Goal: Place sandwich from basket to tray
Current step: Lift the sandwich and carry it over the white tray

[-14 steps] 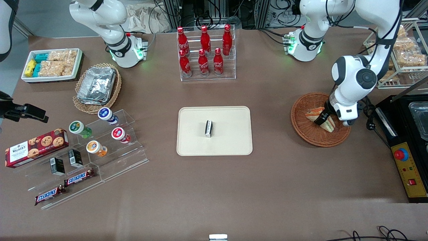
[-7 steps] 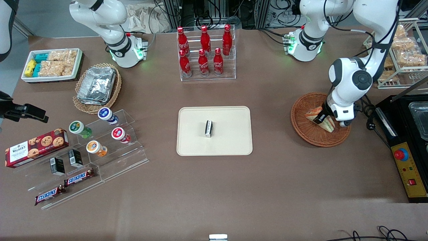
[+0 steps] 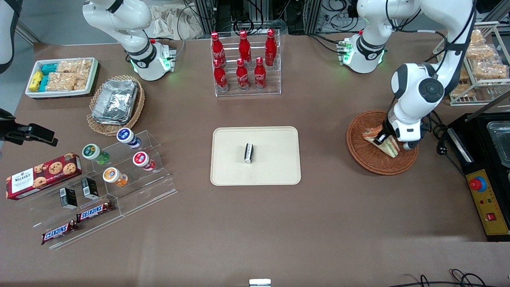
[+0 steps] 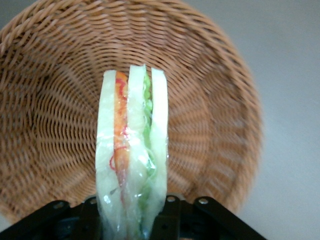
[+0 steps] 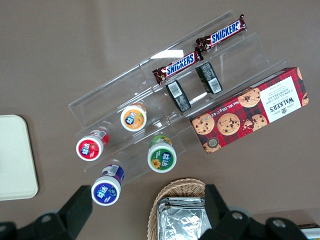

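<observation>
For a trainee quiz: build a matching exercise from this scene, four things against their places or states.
Things:
1. sandwich
2. gripper
3. tray
4. red bottles

Places or states:
A. in a clear tiered rack
B. mid-table, holding one small dark pack
C. clamped upright, over the basket
D. over the basket, shut

Pairs: 1-C, 2-D, 3-B, 4-A

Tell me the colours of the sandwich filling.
Orange, red and green between pale bread on the sandwich, held by the gripper above the basket; left wrist view.

"WALKER'S" on the red tartan cookie box [image 5: 252,111]; "SNICKERS" on both chocolate bars [image 5: 220,32]; Coca-Cola script on red bottles [image 3: 242,81].
</observation>
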`<action>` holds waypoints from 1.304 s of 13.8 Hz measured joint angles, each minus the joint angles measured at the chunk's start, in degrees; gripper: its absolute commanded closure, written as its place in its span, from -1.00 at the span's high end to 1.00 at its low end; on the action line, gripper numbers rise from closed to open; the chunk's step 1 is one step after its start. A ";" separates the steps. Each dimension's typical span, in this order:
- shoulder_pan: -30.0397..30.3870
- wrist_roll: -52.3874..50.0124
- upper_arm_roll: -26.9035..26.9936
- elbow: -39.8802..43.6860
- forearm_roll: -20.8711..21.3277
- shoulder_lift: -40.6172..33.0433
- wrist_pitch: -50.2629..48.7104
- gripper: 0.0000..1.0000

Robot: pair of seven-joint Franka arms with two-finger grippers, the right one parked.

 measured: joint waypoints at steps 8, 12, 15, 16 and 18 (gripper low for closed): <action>-6.96 8.68 -3.82 19.74 -0.09 -13.44 -31.49 -1.00; -15.37 15.02 -4.16 39.73 -0.54 -9.04 -46.15 -1.00; -18.62 21.31 -4.31 44.97 -4.56 -3.60 -46.51 -1.00; -19.67 22.98 -4.58 45.25 -5.38 -1.46 -45.07 -1.00; -22.10 24.39 -5.45 45.29 -5.68 3.19 -41.38 -1.00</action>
